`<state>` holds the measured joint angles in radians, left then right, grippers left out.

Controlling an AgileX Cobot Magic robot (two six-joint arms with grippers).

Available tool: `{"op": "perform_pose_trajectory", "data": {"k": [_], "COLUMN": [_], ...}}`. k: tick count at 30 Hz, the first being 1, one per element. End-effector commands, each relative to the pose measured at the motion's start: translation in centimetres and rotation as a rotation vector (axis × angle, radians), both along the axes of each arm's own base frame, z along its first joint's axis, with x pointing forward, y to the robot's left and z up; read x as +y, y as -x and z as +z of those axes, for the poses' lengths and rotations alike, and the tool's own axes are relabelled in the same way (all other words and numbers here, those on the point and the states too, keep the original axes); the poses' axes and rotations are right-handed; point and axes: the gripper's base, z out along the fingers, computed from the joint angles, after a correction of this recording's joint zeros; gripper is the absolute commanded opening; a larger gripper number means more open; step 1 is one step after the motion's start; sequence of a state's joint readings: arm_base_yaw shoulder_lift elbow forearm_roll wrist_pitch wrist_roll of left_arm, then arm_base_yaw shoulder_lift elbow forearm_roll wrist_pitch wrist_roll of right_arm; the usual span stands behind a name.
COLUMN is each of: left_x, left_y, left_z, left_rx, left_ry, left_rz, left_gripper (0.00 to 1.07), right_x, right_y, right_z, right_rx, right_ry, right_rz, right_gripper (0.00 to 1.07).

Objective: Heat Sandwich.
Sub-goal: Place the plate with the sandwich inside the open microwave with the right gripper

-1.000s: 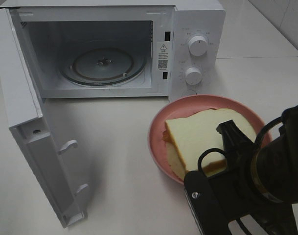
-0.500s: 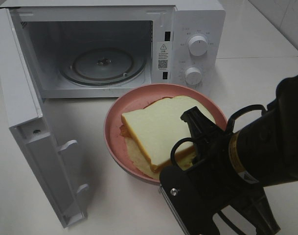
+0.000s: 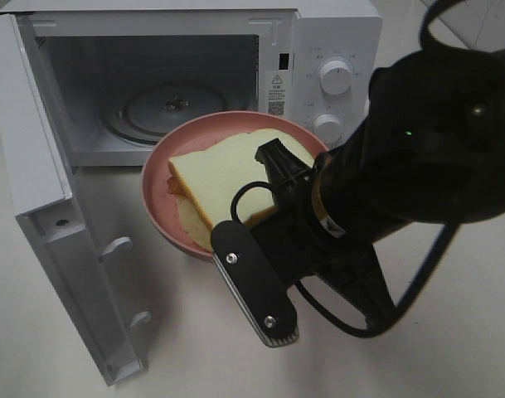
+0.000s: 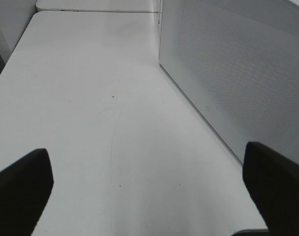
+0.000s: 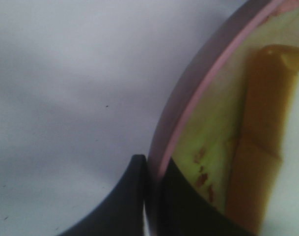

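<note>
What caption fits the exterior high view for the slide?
Right gripper holds the pink plate with the sandwich in front of the open microwave.

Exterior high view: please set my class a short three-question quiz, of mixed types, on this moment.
1. True or false: the microwave door stands open.
2. The right gripper is shut on: A) the rim of the pink plate; B) a cup; C) nothing.
3. What lies on the plate?
Key: 1 true; 2 A; 3 the sandwich.
</note>
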<state>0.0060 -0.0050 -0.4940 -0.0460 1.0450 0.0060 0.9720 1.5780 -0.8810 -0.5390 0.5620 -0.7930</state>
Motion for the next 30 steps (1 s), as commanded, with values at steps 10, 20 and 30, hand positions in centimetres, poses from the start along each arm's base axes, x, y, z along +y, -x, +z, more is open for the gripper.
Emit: {"op": "perform_pose_trajectory", "data": {"k": [10,20,30], "left_x": [0.0,0.0,0.0], "left_y": [0.2,0.2,0.2], "left_z": [0.0,0.0,0.0], "left_rx": [-0.027,-0.027,-0.027], "left_ry": [0.0,0.0,0.0], "left_rz": [0.001,0.001,0.001], "left_gripper": [0.98,0.98,0.98], "right_x": [2.3,3.6,6.0], "right_y": [-4.4,-8.0,-11.4], "right_z": [0.4,0.1,-0.5], "right_rx": [-0.018,-0.032,0.019], "right_ry": [-0.065,-0.073,-0.139], "right_rz": [0.051,0.029,0.013], "right_gripper": [0.0,0.0,0.0]}}
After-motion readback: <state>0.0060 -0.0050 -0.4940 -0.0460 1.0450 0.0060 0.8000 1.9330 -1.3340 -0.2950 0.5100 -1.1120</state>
